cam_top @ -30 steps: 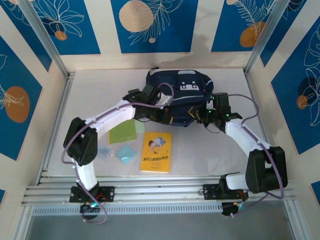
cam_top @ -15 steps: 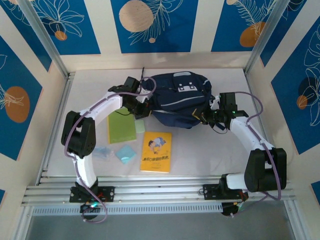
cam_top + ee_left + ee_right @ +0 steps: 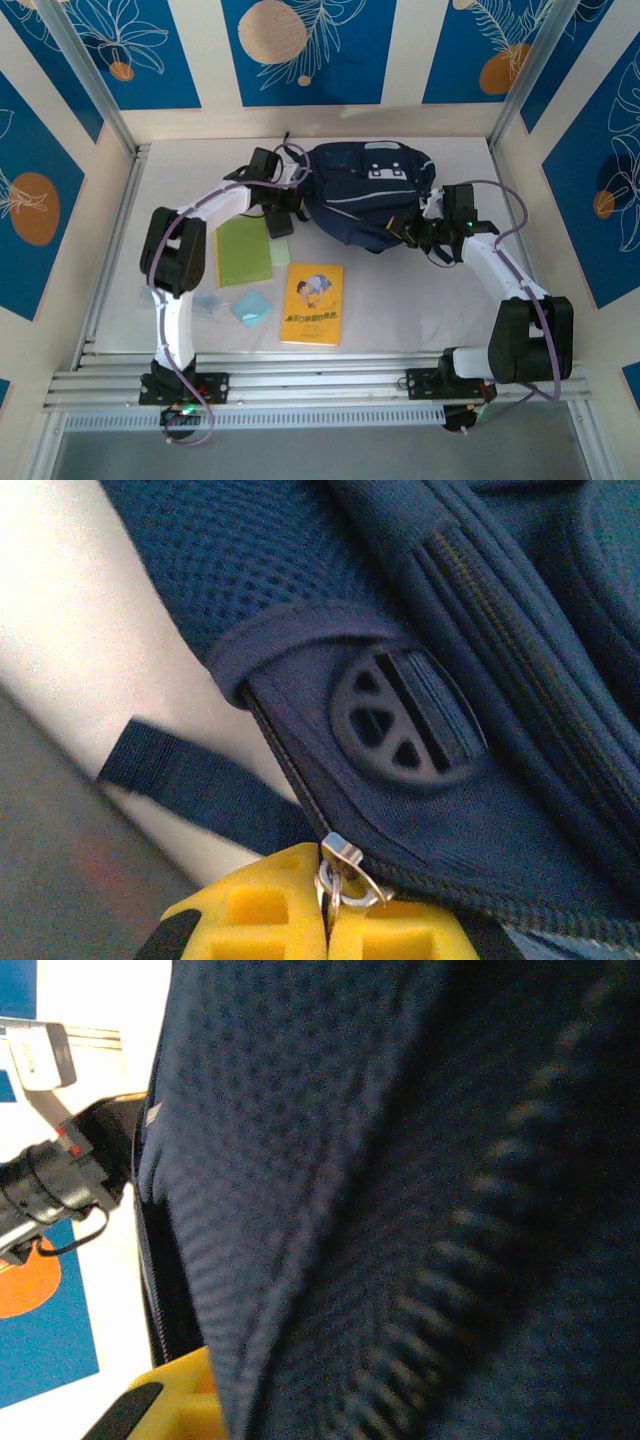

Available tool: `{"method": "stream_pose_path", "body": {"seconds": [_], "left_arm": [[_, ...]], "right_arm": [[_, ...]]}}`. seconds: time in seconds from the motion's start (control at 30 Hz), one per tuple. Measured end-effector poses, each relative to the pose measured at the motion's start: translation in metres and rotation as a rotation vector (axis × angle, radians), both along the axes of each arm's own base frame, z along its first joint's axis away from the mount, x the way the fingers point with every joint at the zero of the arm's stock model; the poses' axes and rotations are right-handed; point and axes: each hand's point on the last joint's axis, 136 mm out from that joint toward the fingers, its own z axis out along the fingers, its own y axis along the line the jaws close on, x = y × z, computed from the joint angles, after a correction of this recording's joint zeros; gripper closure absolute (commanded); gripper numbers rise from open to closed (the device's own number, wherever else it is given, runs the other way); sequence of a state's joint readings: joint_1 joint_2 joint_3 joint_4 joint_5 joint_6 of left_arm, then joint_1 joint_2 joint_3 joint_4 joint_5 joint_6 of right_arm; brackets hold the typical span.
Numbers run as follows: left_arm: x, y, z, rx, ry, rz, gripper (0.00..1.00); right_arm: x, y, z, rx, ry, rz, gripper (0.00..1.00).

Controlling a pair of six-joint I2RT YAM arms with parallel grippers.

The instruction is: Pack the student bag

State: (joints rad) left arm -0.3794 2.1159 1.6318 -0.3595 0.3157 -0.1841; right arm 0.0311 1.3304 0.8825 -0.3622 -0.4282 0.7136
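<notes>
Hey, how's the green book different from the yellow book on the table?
The green book has a plain cover; the yellow book carries a cartoon picture and text. The green book lies farther to the left, the yellow book nearer the near edge of the table. Both lie flat on the table, outside the bag.

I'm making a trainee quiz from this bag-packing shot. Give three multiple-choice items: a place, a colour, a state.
1. The yellow book lies: A) on the table, near side of the student bag B) on the bag C) behind the bag.
2. The other book is: A) red B) green C) black.
3. The left gripper is: A) wide open B) holding a book C) shut on the zipper pull.
A: it lies flat short of the bag. B: green cover. C: yellow fingers pinch the metal pull.
</notes>
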Motion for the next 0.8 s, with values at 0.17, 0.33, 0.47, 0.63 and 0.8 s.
{"method": "stream_pose_path", "body": {"seconds": [0.17, 0.33, 0.47, 0.63, 0.8], "left_arm": [[0.033, -0.027, -0.001, -0.073, 0.034, -0.026, 1.0], [0.031, -0.035, -0.008, -0.108, 0.089, -0.051, 0.89], [0.025, -0.021, -0.022, -0.104, 0.13, 0.009, 0.5], [0.008, 0.04, -0.014, -0.078, 0.109, 0.182, 0.11], [-0.04, 0.084, 0.029, -0.087, 0.024, 0.322, 0.09]], "right_arm": [[0.005, -0.012, 0.006, -0.022, -0.033, -0.041, 1.0], [0.008, -0.017, 0.004, -0.023, -0.033, -0.053, 1.0], [0.01, -0.017, -0.007, -0.019, 0.004, -0.051, 0.88], [0.008, -0.02, -0.02, -0.031, 0.064, -0.073, 0.39], [0.002, -0.023, -0.027, -0.065, 0.116, -0.094, 0.21]]}}
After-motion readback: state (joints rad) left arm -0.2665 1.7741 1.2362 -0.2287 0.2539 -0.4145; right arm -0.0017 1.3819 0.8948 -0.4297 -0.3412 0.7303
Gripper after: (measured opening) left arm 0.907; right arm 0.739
